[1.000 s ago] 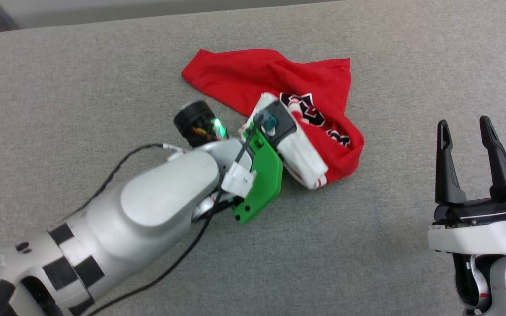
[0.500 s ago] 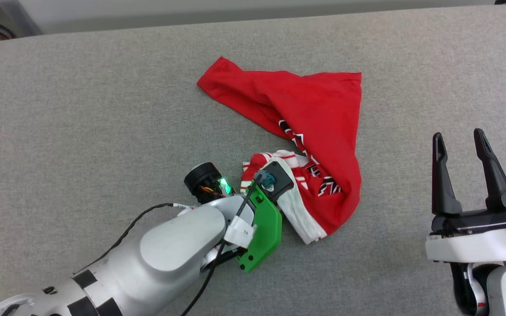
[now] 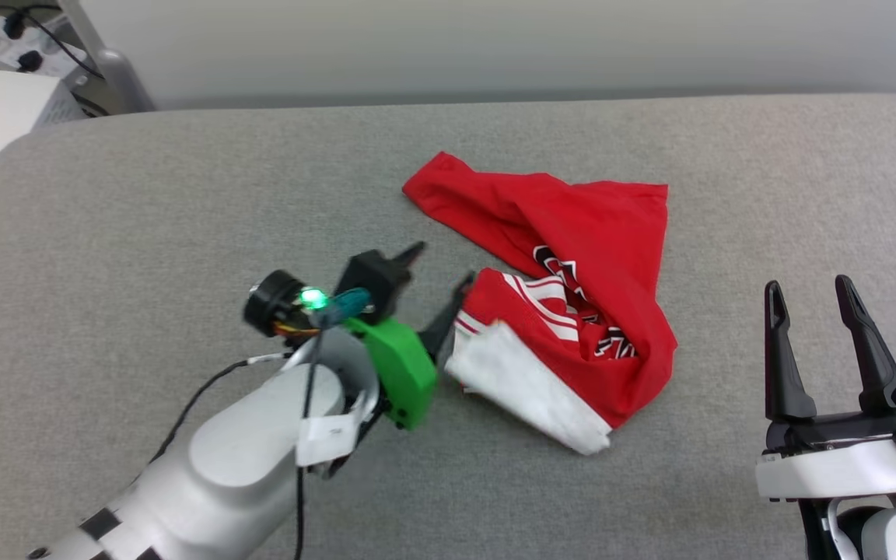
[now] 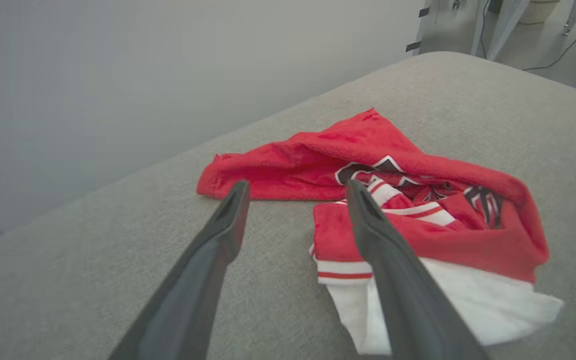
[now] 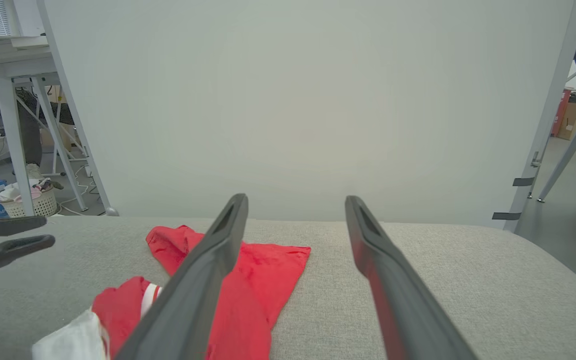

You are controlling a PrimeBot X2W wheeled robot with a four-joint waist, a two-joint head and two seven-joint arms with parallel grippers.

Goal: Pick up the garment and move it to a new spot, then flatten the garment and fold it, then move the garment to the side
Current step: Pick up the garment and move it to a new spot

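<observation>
Red garment (image 3: 611,233) crumpled, white sleeve (image 3: 530,385) outward, black lettering (image 3: 561,268) partly hidden.

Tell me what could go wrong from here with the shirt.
1. The garment lies bunched, layers folded over the lettering; a pinch may catch several layers.
2. The open left gripper has one finger right beside the white sleeve; moving off may snag it.
3. The right gripper stands open, apart from the cloth; one-armed pulling may only drag the heap.

crumpled red-white garment (image 3: 572,257) on table
</observation>
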